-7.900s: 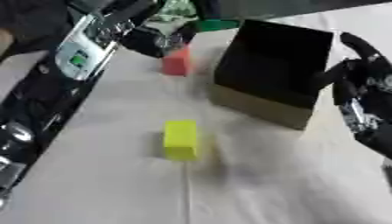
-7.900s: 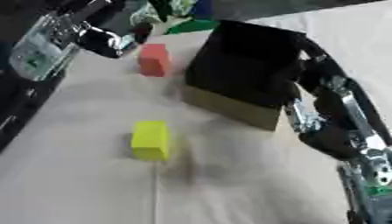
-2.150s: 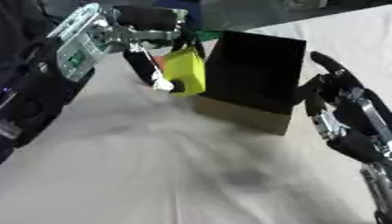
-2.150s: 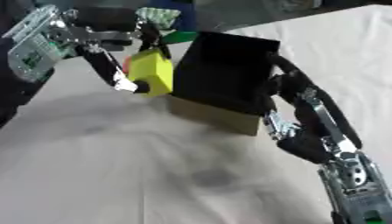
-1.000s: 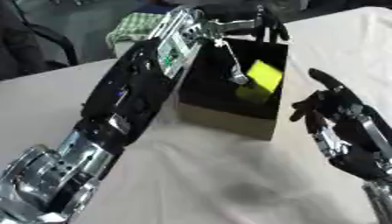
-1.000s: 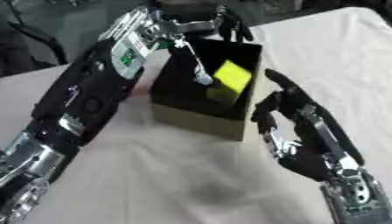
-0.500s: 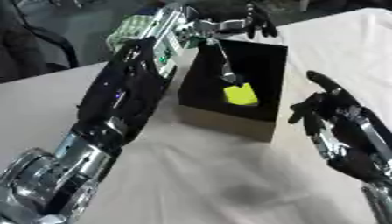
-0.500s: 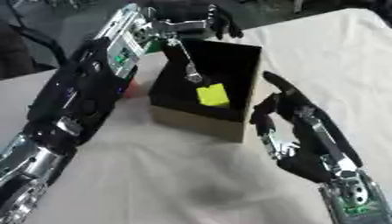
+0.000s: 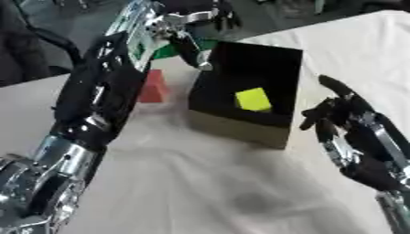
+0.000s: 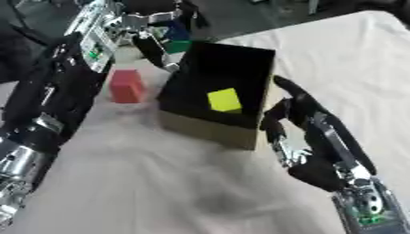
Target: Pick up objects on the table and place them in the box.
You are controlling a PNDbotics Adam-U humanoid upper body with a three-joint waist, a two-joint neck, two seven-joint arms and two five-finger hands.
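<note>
One yellow block [image 9: 253, 99] in black box [image 9: 272, 131] | red block [image 10: 126, 86] beside | left hand [image 9: 195, 17] spread | right hand [image 9: 340, 109] spread | no legible writing

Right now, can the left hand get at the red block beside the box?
Probably yes. The red block stands in the open on the cloth, left of the box, with nothing on top of it. The left hand hangs over the box's far left corner, close by, fingers holding nothing.
</note>
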